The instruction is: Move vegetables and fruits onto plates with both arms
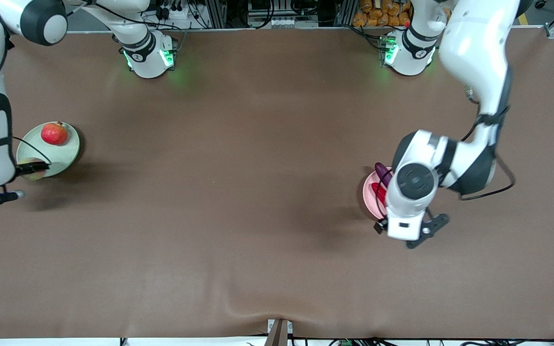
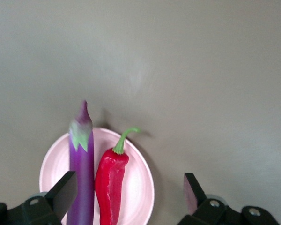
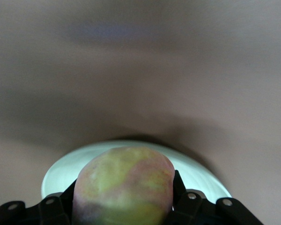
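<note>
A: Where does the right tool (image 3: 124, 213) stand?

B: It hangs over the green plate (image 1: 68, 158) at the right arm's end of the bench (image 1: 258, 168), clamped on the yellow-green fruit (image 3: 124, 185). In the right wrist view the fruit fills the space between the fingers and the plate's pale rim (image 3: 196, 171) shows directly under it.

A: So the fruit is above the plate, not beside it?

B: Yes. I judge that the next move only needs to go straight down and let go. The pomegranate (image 1: 54, 133) already sits on that plate, on the part farther from the front camera, so the free part lies under the fruit.

A: And the left tool (image 2: 129, 199)?

B: Its fingers (image 2: 63, 192) are spread wide and hold nothing. It is over the pink plate (image 2: 140, 187), where the eggplant (image 2: 82, 173) and the chili (image 2: 110, 185) lie side by side, just touching or nearly so, with their long axes parallel and both stems pointing away from the tool.

A: What is left, then?

B: By my reading, only the yellow-green fruit, and the right arm has it.
</note>
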